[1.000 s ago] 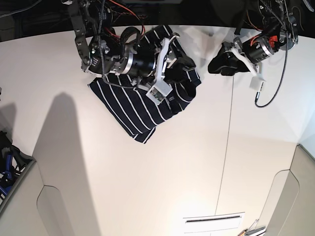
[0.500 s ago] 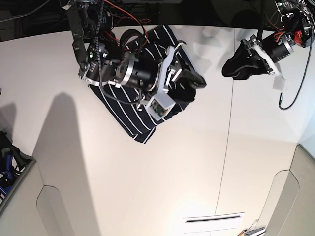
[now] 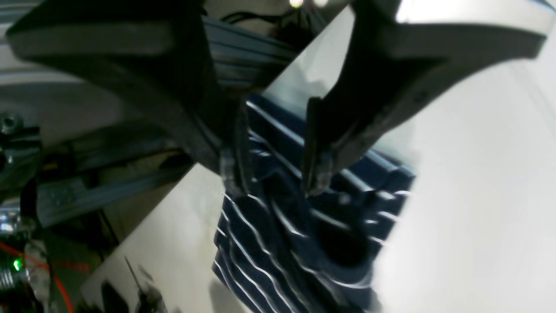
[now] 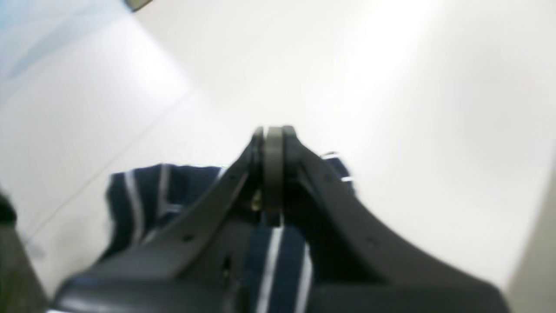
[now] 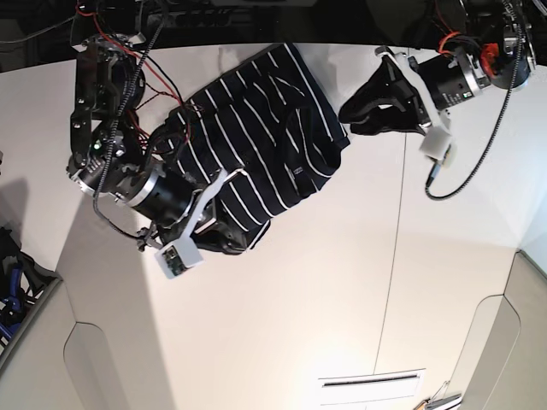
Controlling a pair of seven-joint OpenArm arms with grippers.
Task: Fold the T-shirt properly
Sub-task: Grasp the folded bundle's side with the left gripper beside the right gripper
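White table (image 5: 342, 282), your right gripper (image 4: 273, 139) with jaws pressed together over the T-shirt (image 5: 265, 145) hem, your left gripper (image 3: 273, 174) part open well above the shirt's far edge, nothing visibly held.

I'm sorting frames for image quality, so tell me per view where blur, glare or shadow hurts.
Left wrist view: the left hand is dark and soft, and the T-shirt stripes are smeared. Right wrist view: blurred throughout, the table blown out white around the right hand. Base view: sharp, with a glare patch at the near table edge and a broad shadow lower left.
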